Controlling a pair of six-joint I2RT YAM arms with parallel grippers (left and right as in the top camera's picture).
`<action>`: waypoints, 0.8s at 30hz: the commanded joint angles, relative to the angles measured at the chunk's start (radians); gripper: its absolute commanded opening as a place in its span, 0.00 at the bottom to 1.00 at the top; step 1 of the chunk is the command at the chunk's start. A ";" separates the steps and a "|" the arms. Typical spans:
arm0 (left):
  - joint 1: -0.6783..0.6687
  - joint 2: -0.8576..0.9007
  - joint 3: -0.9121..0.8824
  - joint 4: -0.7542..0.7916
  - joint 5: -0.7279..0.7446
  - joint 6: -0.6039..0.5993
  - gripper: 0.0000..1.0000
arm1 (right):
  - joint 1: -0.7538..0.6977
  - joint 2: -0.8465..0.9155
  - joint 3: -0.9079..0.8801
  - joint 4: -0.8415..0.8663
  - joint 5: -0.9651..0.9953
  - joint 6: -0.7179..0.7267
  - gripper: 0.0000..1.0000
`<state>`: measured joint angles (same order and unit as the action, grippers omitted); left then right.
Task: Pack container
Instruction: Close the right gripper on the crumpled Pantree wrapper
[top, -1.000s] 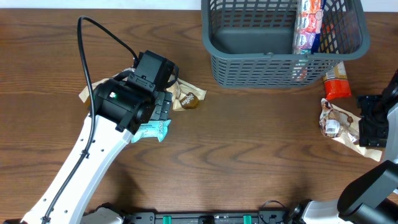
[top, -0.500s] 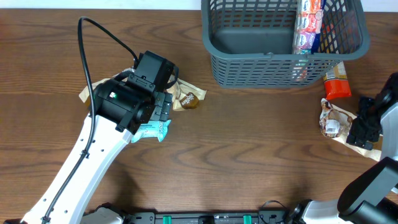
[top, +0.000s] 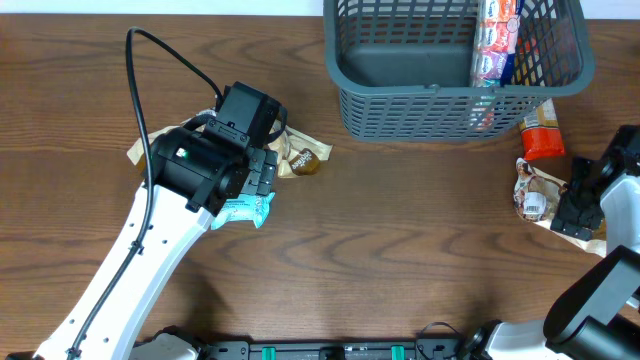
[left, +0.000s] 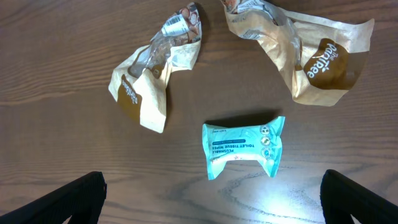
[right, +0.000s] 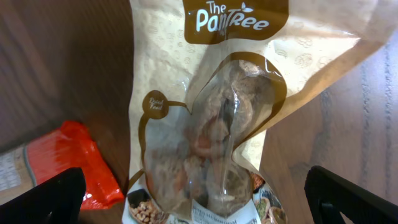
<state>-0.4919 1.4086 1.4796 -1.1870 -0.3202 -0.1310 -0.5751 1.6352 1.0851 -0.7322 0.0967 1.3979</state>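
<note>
The dark grey-blue lattice container (top: 400, 110) stands at the back right with several packets upright in its right end (top: 496, 40). My left gripper (left: 211, 202) is open above a teal wipes packet (left: 242, 148), also in the overhead view (top: 248, 210). Two tan snack bags lie beyond it (left: 146, 81) (left: 311, 46). My right gripper (right: 193, 199) is open, its fingers either side of a tan snack bag with a clear window (right: 217, 124), which also shows in the overhead view (top: 535, 195). An orange packet (right: 68, 162) lies beside that bag.
The orange packet (top: 541, 135) rests against the container's front right corner. A black cable (top: 150, 70) loops over the left arm. The table's right edge is close to my right arm (top: 610, 200).
My right gripper has moved left and down over the tan snack bag. The left arm has not moved.
</note>
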 joint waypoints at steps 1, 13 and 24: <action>0.004 0.009 -0.004 -0.007 0.002 -0.013 0.99 | -0.011 0.056 -0.009 0.010 -0.026 -0.008 0.99; 0.005 0.009 -0.004 -0.028 0.002 -0.013 0.99 | -0.050 0.101 -0.009 0.007 -0.071 0.043 0.99; 0.005 0.009 -0.004 -0.028 0.002 -0.013 0.99 | -0.092 0.151 -0.009 0.007 -0.079 0.045 0.99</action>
<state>-0.4919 1.4086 1.4796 -1.2083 -0.3202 -0.1310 -0.6575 1.7458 1.0824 -0.7208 0.0177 1.4284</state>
